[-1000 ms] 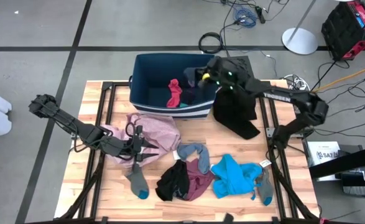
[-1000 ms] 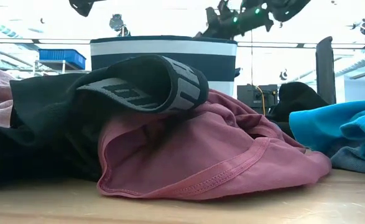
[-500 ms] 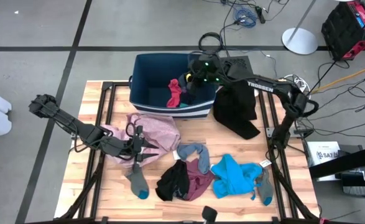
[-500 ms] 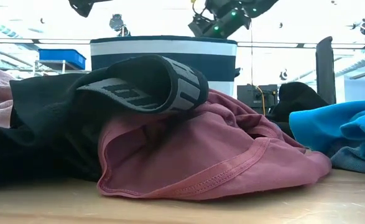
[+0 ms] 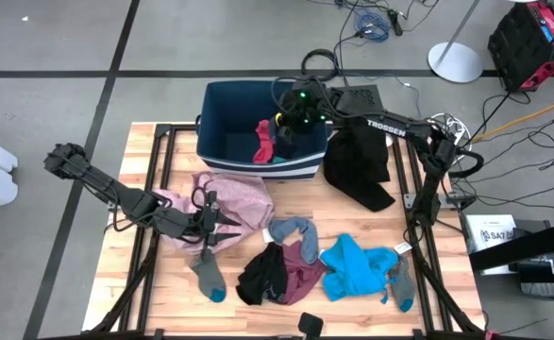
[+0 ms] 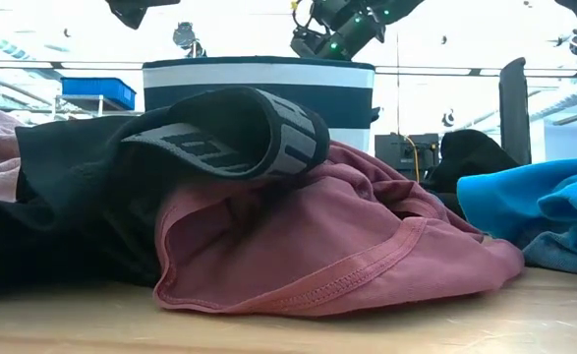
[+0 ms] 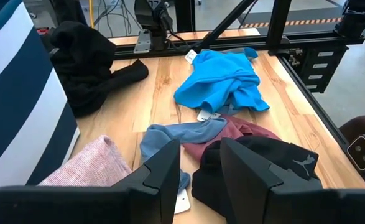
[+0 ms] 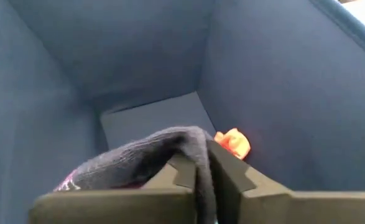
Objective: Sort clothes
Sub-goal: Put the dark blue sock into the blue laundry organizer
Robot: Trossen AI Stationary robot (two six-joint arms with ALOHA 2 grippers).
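Right tool (image 5: 284, 121) now over bin (image 5: 222, 94)

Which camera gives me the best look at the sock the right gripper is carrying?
The right wrist view: the dark sock is pinched in the right gripper over the bin. The high view shows only that gripper over the bin. Low and left wrist views miss the sock.

Bright blue garment (image 5: 357, 267), maroon garment (image 5: 300, 276) and pale pink garment (image 5: 242, 196) on the light wooden surface (image 5: 168, 283); a red sock (image 5: 265, 142) inside the navy, white-striped bin (image 5: 222, 165).
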